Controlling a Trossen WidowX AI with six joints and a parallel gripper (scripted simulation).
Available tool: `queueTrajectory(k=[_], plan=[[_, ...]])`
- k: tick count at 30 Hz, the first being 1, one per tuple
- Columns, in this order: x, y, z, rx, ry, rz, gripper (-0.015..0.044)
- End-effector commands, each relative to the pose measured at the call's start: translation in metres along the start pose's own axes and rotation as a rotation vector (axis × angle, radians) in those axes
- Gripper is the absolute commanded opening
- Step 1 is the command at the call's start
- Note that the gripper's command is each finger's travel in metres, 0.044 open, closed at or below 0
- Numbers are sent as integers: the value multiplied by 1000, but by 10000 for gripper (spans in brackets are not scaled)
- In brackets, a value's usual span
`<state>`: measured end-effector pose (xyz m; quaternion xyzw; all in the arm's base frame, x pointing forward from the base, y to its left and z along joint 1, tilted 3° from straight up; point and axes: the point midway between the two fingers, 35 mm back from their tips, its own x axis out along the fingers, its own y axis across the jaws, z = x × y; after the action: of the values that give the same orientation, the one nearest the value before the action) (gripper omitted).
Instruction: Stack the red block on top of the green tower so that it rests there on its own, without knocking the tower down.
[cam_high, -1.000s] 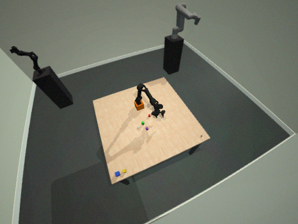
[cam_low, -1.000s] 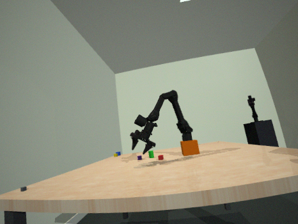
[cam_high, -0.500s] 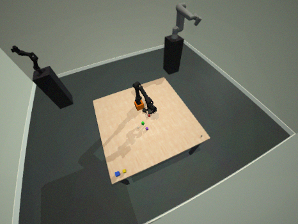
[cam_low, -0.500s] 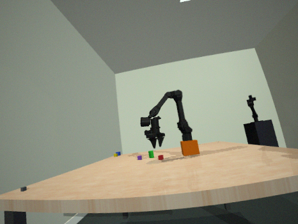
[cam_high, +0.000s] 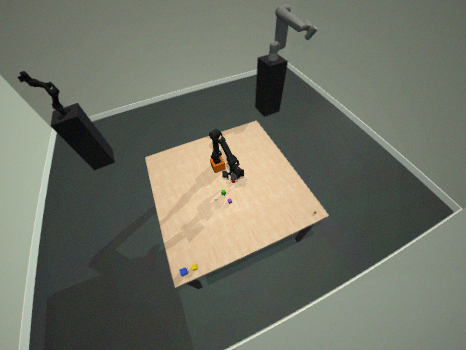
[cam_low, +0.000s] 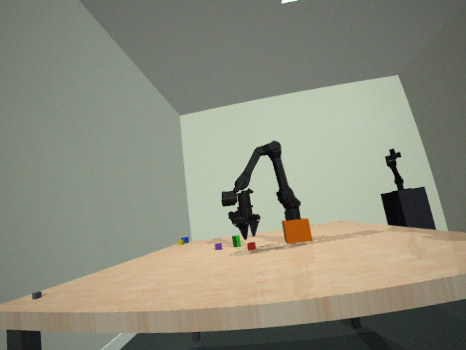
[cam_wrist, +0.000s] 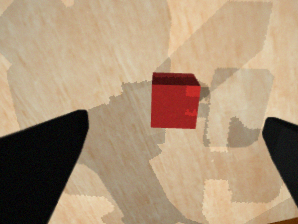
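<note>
- Your red block sits flat on the table, seen from the wrist camera between the two dark fingers, about midway between them and beyond their tips.
- In the exterior view the red block lies just under and slightly to the right of the gripper, whose tips point down and hang above it, not touching it.
- Your jaws are spread wide and nothing is between them; both fingers stand well clear of the block's sides.
- The green tower stands upright on the table just to the left of the jaws in the exterior view, near the red block but apart from it.
- From the top view the green tower is a short way in front of the gripper, and the red block is only a small red speck at the fingers there.
- A purple block rests beyond the green tower, farther from the jaws on the same side.
- The orange base block under the arm sits behind the jaws, on their other side from the tower.
- A blue block and a yellow block lie side by side at the far table corner, well apart from your jaws.
</note>
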<state>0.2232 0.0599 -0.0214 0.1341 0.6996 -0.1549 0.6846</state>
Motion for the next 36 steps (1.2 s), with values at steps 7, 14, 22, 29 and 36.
queueTrajectory(k=[7, 14, 22, 29, 36], plan=[[12, -1, -2, -5, 4, 4, 440], [24, -1, -2, -5, 4, 4, 440], [37, -1, -2, -5, 4, 4, 440], [42, -2, -2, -5, 4, 4, 440], [42, -2, -2, -5, 4, 4, 440]])
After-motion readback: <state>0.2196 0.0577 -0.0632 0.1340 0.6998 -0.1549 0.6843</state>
